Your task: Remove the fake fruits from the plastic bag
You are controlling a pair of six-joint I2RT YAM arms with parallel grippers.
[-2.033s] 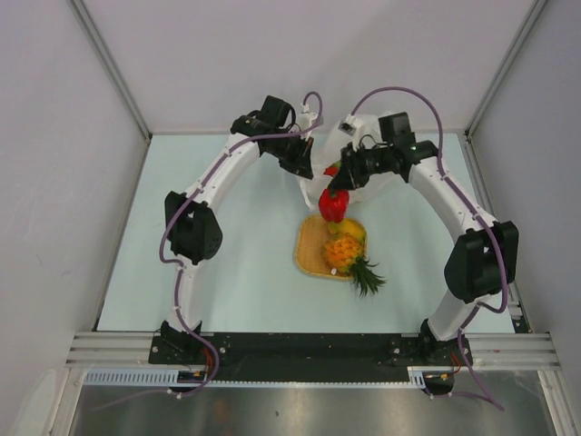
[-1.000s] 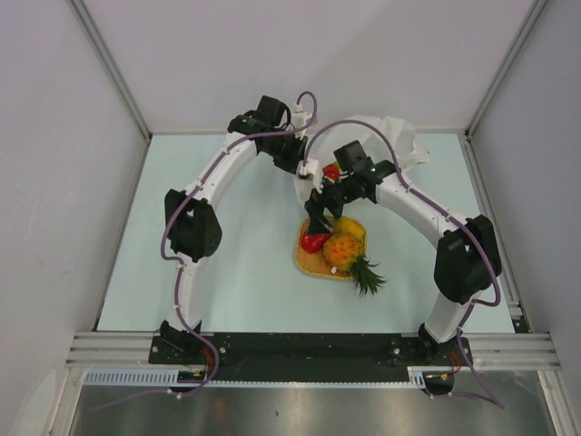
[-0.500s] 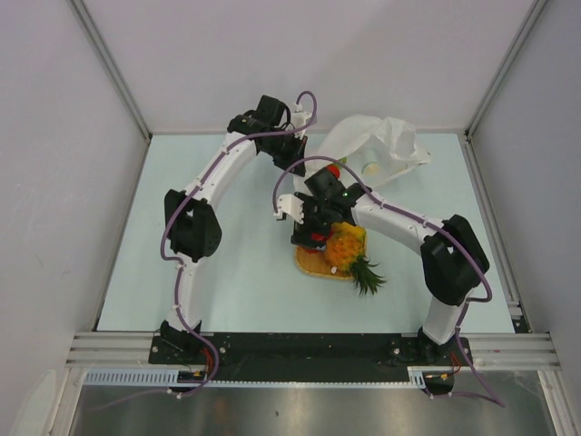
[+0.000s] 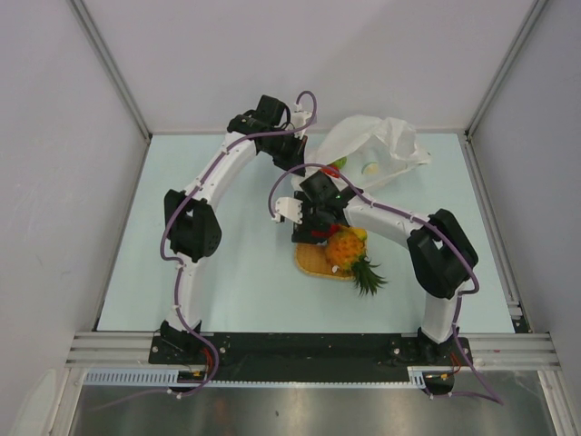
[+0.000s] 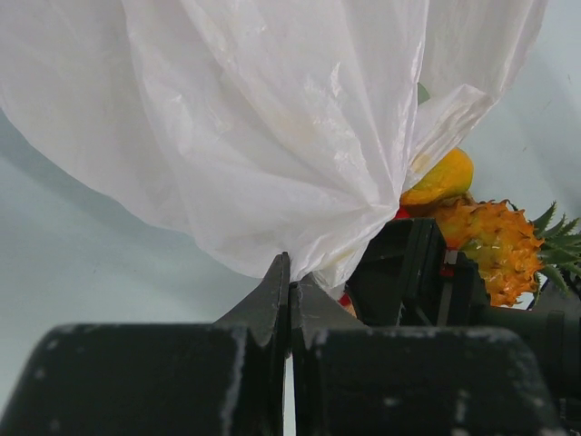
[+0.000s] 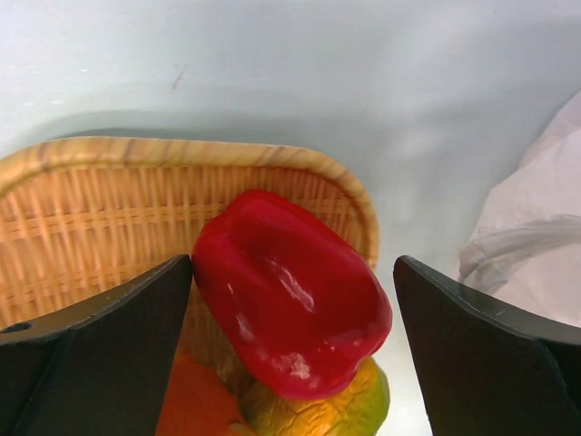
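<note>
Right wrist: fruit [image 6: 290, 295] by tray rim [image 6: 182, 153]

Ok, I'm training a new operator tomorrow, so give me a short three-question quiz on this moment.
1. True or false: the left arm's jaws are shut on the plastic bag.
2. The red pepper lies: A) inside the bag, B) on the woven tray, C) on the bare table.
3. Fill in: the right arm's jaws stand ___ on either side of the pepper.
Key: 1 true; 2 B; 3 open.
</note>
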